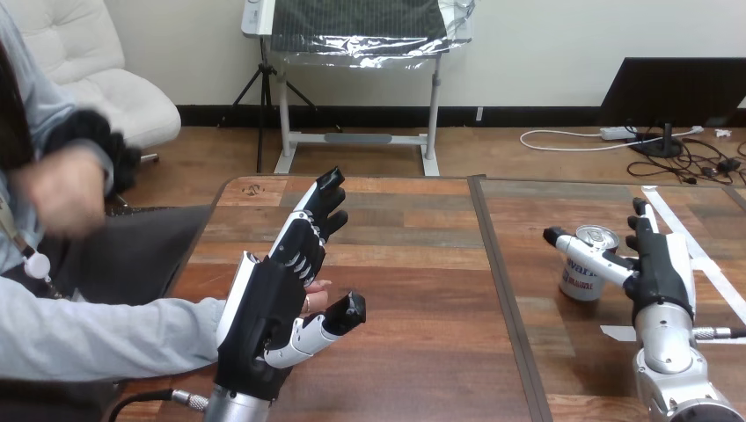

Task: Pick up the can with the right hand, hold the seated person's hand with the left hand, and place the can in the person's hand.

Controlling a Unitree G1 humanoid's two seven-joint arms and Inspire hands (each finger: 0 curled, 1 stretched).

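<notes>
A silver can (pixel 582 274) with red print stands upright on the right-hand table. My right hand (pixel 660 268) is just right of it, fingers straight and pointing away from me, thumb (pixel 576 246) reaching left across the can's top front; the hand is open. My left hand (pixel 264 303) rises over the left table, fingers straight and angled up to the right, thumb spread out low. The person's hand (pixel 314 297) peeks out between that thumb and palm, mostly hidden behind my hand, its grey-blue sleeve (pixel 106 338) coming in from the left.
The person's other hand (pixel 62 189) is raised at the far left, off the table. A dark seam (pixel 503 299) separates the two tabletops. White tape strips (pixel 699 259) run across the right table near my right hand.
</notes>
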